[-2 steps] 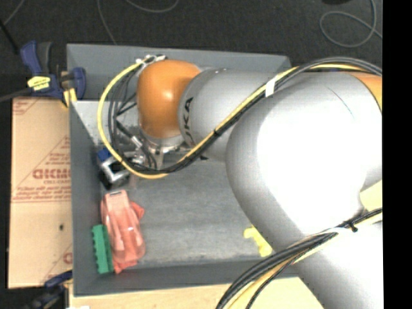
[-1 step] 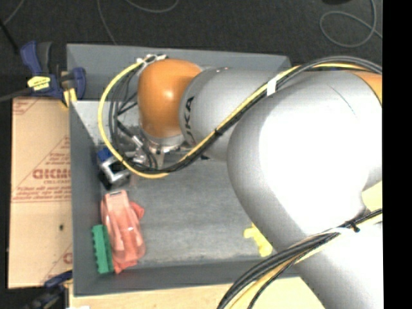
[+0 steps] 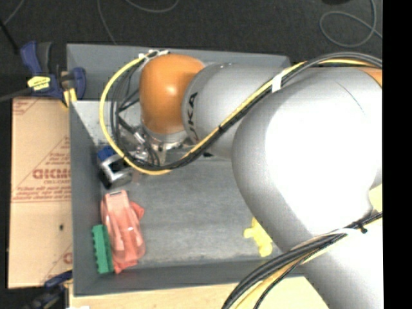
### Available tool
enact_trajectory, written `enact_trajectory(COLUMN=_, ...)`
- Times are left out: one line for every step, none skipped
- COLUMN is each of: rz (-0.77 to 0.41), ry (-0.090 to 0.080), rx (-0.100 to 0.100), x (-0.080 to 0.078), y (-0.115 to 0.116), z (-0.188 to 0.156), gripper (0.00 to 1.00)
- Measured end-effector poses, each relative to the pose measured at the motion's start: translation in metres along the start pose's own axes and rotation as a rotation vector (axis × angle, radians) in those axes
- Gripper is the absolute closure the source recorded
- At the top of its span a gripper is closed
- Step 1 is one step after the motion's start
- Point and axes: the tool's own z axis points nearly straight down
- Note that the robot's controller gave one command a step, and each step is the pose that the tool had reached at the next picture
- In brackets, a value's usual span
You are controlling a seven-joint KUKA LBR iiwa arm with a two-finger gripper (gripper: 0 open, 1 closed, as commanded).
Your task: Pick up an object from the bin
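Note:
My gripper (image 3: 143, 148) sits low in the bin's back left part, its metal body just showing under the arm's wrist. Right beside it on the left lies a small blue and grey thing (image 3: 109, 166), near the left wall; I cannot tell whether the gripper touches it. A pink translucent piece (image 3: 123, 229) lies further forward along the left wall. A green ridged block (image 3: 100, 250) rests against its left side in the front left corner.
A small yellow piece (image 3: 258, 237) lies at the front, right of the middle, half under the arm. The big grey arm covers the bin's right half and much of the back. Bare floor shows in the middle.

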Motion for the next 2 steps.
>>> enact_trajectory(rz=-0.001, ry=-0.001, rx=0.002, x=-0.0006, y=-0.0006, z=-0.0047, gripper=1.0)
enact_trajectory(rz=-0.001, ry=0.0, rx=0.002, x=-0.0004, y=-0.0009, z=-0.0047, gripper=1.0)
